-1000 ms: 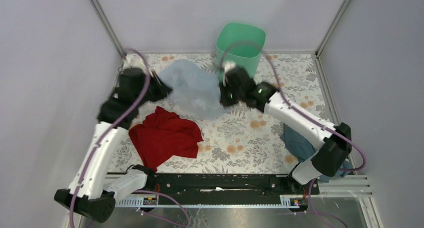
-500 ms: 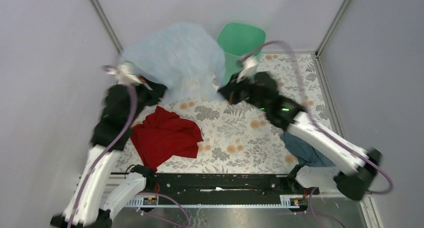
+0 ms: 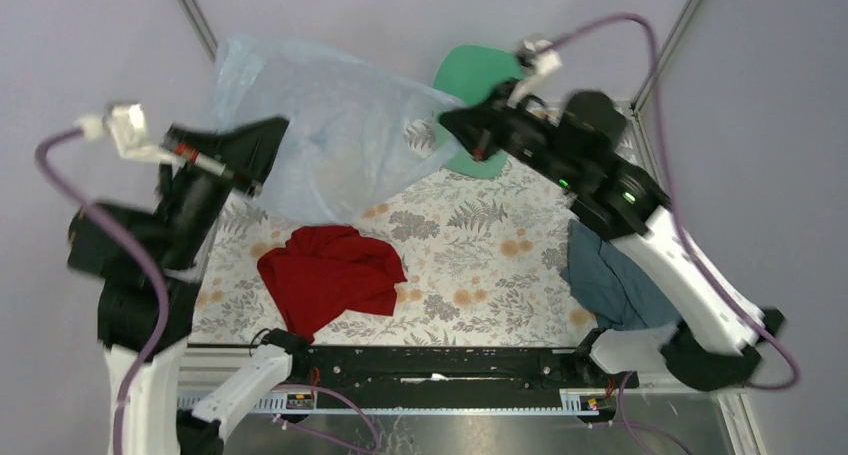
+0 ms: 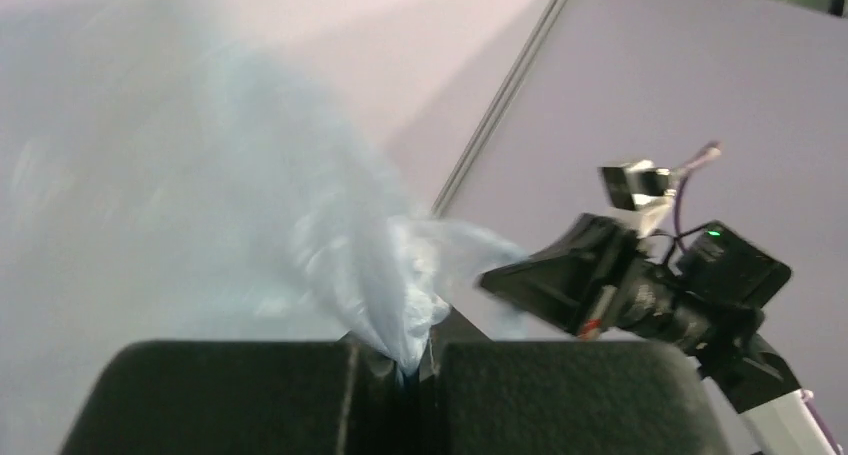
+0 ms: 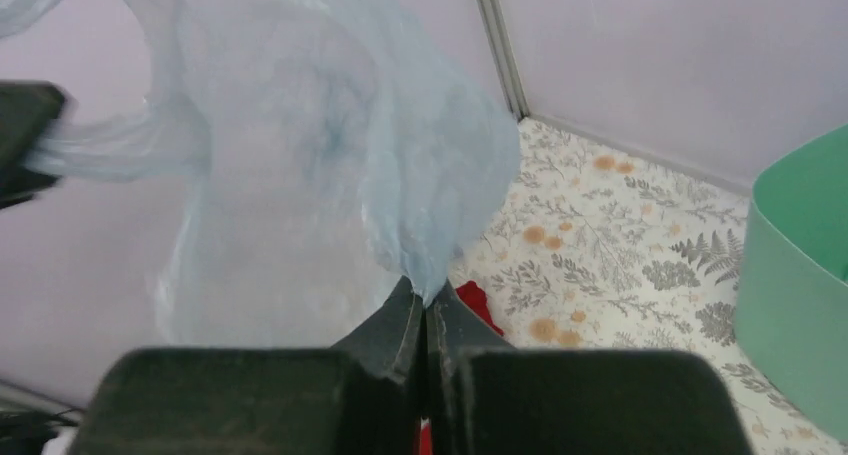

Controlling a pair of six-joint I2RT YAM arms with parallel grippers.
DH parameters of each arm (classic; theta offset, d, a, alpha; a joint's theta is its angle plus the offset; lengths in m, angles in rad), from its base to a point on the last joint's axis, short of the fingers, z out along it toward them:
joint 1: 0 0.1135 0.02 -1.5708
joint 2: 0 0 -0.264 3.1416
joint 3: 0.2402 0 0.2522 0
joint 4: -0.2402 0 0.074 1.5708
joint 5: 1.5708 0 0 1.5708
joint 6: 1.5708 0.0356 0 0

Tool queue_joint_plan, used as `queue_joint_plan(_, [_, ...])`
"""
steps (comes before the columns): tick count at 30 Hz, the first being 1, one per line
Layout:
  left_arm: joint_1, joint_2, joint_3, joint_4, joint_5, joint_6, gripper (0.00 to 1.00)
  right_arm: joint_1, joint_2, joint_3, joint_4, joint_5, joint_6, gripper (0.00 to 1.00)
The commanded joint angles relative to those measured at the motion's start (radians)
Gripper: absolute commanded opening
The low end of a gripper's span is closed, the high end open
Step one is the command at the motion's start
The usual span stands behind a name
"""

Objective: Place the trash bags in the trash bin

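Note:
A thin pale-blue trash bag [image 3: 330, 125] hangs stretched in the air between both arms, above the back left of the table. My left gripper [image 3: 268, 140] is shut on its left edge; the left wrist view shows the bag [image 4: 330, 235] pinched in my left gripper [image 4: 410, 360]. My right gripper [image 3: 450, 125] is shut on its right edge; the right wrist view shows the bag [image 5: 330, 145] pinched in my right gripper [image 5: 425, 300]. The mint-green trash bin [image 3: 470, 75] stands at the back, partly hidden behind the right arm, just right of the bag. It also shows in the right wrist view [image 5: 800, 275].
A red cloth [image 3: 330, 275] lies on the floral table cover [image 3: 480, 265] at front left. A blue-grey cloth [image 3: 610, 285] lies at the right under the right arm. Grey walls enclose the table on the left, back and right.
Both arms have risen high and lifted the trash bag off the table, spreading it wider. The right gripper now sits in front of the bin; the left arm has swung left.

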Motion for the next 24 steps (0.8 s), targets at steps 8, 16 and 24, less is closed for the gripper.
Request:
queue_joint_plan(8, [0.003,-0.112,-0.616,-0.374,-0.324,-0.051,0.00,-0.001,-0.110,-0.778,0.107,-0.011,0.145,0.00])
queue_joint_plan(16, [0.003,0.026,-0.101,-0.081,0.150,-0.032,0.00,0.001,-0.025,-0.262,-0.082,0.051,-0.017,0.00])
queue_joint_plan(24, [0.003,-0.132,-0.458,-0.039,-0.091,-0.200,0.00,0.001,-0.218,-0.432,0.056,0.088,-0.022,0.00])
